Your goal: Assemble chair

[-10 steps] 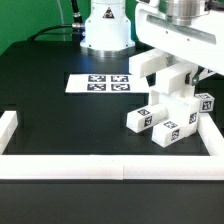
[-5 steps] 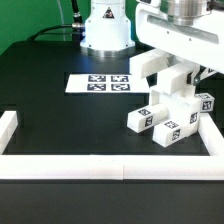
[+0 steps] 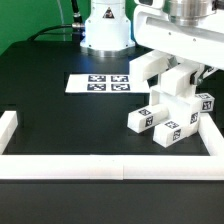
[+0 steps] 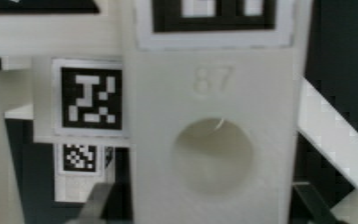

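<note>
Marker board (image 3: 100, 83) lies flat on bench (image 3: 60, 125), toward far side. Chair parts (image 3: 168, 115) cluster at the exterior view's right, nearer than board, just inside right rail (image 3: 212, 138). Long rail (image 3: 110, 168) runs along near edge.

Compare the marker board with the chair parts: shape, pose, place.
The marker board is a thin sheet lying flat; the chair parts are blocky and stacked up off the table. The marker board lies alone, toward the exterior view's left; the chair parts sit by the corner of the border rails, the gripper closed on one. Both are white with black-and-white square tags.
</note>
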Motion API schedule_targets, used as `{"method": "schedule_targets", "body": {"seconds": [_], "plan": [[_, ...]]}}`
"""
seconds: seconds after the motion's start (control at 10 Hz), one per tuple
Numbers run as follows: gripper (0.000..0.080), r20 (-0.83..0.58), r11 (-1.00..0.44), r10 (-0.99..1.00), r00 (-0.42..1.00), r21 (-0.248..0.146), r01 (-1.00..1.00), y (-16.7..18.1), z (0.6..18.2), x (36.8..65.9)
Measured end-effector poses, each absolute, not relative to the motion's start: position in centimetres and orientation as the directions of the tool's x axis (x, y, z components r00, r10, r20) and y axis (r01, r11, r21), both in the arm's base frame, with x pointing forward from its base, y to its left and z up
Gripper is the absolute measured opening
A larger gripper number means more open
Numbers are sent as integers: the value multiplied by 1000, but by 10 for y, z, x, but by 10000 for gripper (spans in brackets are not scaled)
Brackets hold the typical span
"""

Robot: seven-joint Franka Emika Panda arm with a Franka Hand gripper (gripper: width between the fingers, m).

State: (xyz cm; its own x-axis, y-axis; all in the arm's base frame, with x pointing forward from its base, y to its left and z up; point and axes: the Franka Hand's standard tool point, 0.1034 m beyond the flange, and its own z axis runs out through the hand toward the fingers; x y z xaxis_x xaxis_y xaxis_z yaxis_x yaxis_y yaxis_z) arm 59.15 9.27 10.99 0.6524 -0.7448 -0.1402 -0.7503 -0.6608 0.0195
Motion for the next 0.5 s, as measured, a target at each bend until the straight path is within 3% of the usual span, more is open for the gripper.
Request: {"method": "schedule_targets", "body": {"seconds": [0.5], "plan": [[289,-140,-657,-749,648,23,-754,92,107,591]]}}
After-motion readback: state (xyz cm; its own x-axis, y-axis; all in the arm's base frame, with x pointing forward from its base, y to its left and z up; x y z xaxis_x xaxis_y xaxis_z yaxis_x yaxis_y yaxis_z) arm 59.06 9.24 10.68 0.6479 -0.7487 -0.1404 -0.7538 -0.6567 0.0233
